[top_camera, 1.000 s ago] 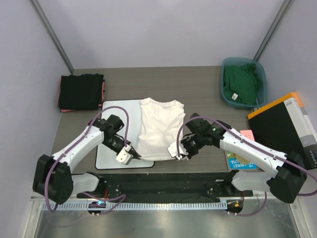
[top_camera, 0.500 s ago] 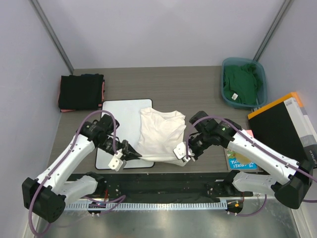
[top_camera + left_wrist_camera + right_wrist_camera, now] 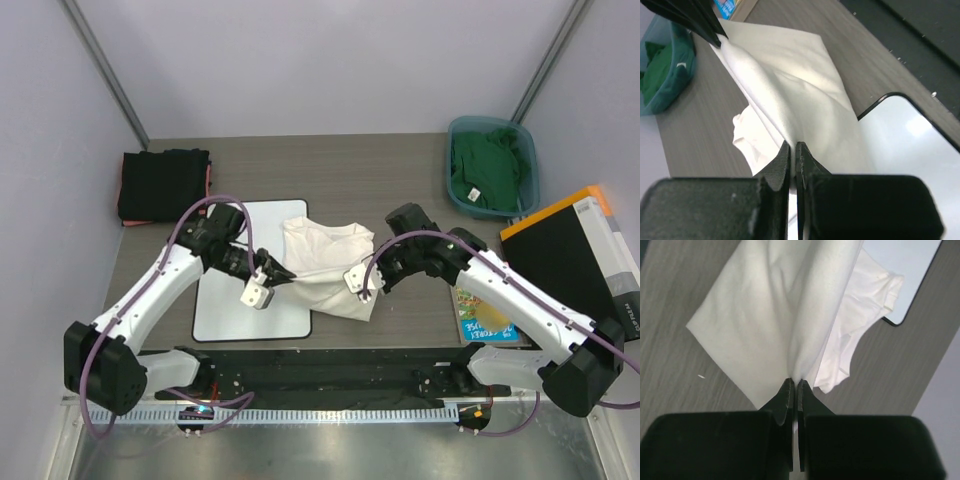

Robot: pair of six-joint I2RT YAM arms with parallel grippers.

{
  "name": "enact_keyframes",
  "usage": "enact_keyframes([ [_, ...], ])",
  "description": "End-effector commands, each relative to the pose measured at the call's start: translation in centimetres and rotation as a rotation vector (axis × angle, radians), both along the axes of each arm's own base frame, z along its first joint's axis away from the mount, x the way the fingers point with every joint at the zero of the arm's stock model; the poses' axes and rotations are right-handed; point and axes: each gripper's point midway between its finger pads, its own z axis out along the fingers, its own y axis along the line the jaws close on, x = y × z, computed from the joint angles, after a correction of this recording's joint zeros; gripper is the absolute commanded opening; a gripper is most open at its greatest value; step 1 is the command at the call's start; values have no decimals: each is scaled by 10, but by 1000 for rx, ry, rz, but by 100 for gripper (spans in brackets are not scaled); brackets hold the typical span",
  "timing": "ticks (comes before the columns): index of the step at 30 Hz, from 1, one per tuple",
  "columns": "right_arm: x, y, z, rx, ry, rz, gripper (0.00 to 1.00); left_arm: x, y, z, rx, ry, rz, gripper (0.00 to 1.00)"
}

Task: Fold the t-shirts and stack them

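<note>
Nearest the arm bases, the left pincer (image 3: 270, 283) and the right pincer (image 3: 352, 277) each have their fingers pressed together on the near hem of the white t-shirt (image 3: 325, 262). Both wrist views show cloth pinched right at the fingertips, with a taut ridge of fabric running from one grip to the other. That hem is held up off the surface. The rest of the shirt sags below it in loose folds, with the collar end lying flat on the far side. The shirt sits near the middle of the grey surface (image 3: 400, 170), with its left edge overlapping the right side of the white board (image 3: 232, 305) and the rest lying on bare wood grain. This looks like the bottom-to-top fold in progress, the hem being brought over toward the collar. The next move probably calls for both arms to travel away from the bases in step and keep the hem stretched. They would then lower it level with the shoulders before letting go, or the layer will bunch. At the far left lie folded black t-shirts (image 3: 163, 185) with a pinkish-red edge (image 3: 209, 183) showing beside them. At the far right a green t-shirt (image 3: 487, 170) lies crumpled in a teal bin (image 3: 535, 175), not yet folded.
</note>
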Motion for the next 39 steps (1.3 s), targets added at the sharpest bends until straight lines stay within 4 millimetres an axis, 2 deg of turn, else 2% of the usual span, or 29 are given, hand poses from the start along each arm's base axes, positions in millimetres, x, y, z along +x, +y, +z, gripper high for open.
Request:
enact_keyframes([
  [1, 45, 0, 19, 18, -195, -56, 1, 36, -2, 10, -30, -74, 52, 0],
  [7, 76, 5, 16, 19, -236, -82, 1, 85, 5, 3, -39, -137, 127, 0],
  [8, 79, 5, 15, 18, -239, -81, 1, 92, 5, -4, -33, -129, 131, 0],
  [10, 87, 6, 12, 15, -243, -89, 1, 109, 4, -3, -41, -167, 142, 0],
  [11, 91, 5, 10, 14, -242, -94, 1, 115, 3, -11, -35, -152, 146, 0],
  [13, 98, 4, 4, 12, -243, -105, 1, 130, 0, -10, -49, -183, 152, 0],
  [14, 101, 4, 2, 13, -246, -110, 1, 134, -2, -16, -49, -173, 151, 0],
  [20, 126, 4, -11, 29, -266, -150, 1, 157, -9, -22, -53, -171, 147, 0],
  [22, 136, 4, -12, 42, -278, -165, 1, 168, -8, -27, -48, -171, 156, 0],
  [29, 168, 5, -34, 42, -299, -220, 1, 195, -3, -42, -44, -187, 173, 0],
  [30, 172, 6, -34, 55, -307, -242, 2, 201, -3, -42, -51, -208, 181, 0],
  [31, 181, 8, -32, 80, -345, -260, 8, 203, -2, -46, -52, -213, 183, 2],
  [32, 188, 7, -33, 86, -366, -287, 13, 204, -2, -49, -55, -211, 189, 14],
  [33, 196, 3, -37, 78, -391, -328, 19, 212, -3, -48, -70, -255, 195, 29],
  [34, 205, 3, -32, 111, -441, -363, 41, 211, -2, -55, -75, -254, 207, 60],
  [35, 209, 2, -30, 120, -463, -384, 50, 214, -2, -55, -86, -233, 244, 80],
  [36, 213, -2, -29, 120, -488, -410, 58, 228, -4, -42, -127, -324, 262, 91],
  [37, 214, -4, -26, 140, -506, -432, 68, 227, -3, -49, -132, -320, 283, 99],
  [38, 213, -5, -26, 144, -513, -444, 69, 229, -3, -47, -147, -329, 303, 100],
  [39, 212, -5, -24, 148, -515, -452, 70, 238, -4, -29, -195, -367, 343, 100],
])
